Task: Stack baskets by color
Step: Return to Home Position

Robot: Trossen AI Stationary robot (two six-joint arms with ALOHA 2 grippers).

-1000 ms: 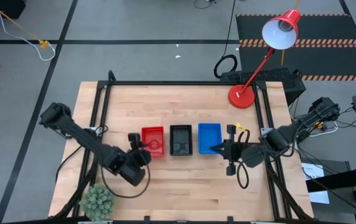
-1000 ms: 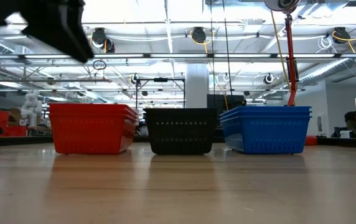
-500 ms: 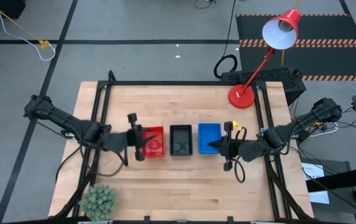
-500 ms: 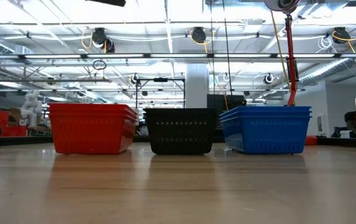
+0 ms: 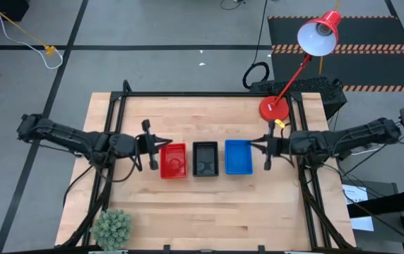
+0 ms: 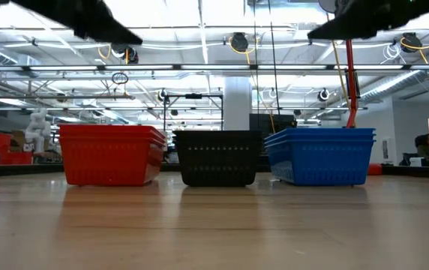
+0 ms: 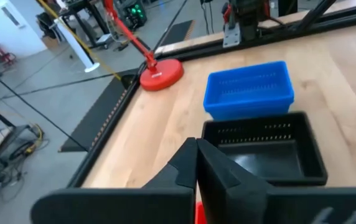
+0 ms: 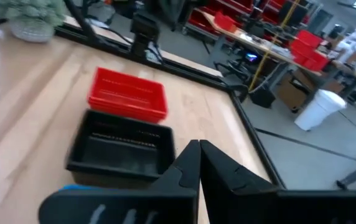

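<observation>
Red, black, blue mesh plastic baskets (image 5: 205,159) stand stacked, seemingly done; we have drawn left gripper (image 5: 147,144) and right gripper (image 5: 266,144) back, closed, empty

"What sits on the worktop (image 5: 202,204)?"

"Three piles of baskets in one row at mid-frame of the high view: the left stack (image 5: 173,160), the middle stack (image 5: 205,159) and the right stack (image 5: 237,156), side by side."

"And around them?"

"The left gripper (image 5: 157,145) hangs just left of the row, the right gripper (image 5: 257,146) just right of it, both above the worktop. The lamp base (image 5: 273,109) stands toward the upper right, and the plant (image 5: 110,227) is at the lower-left corner."
</observation>
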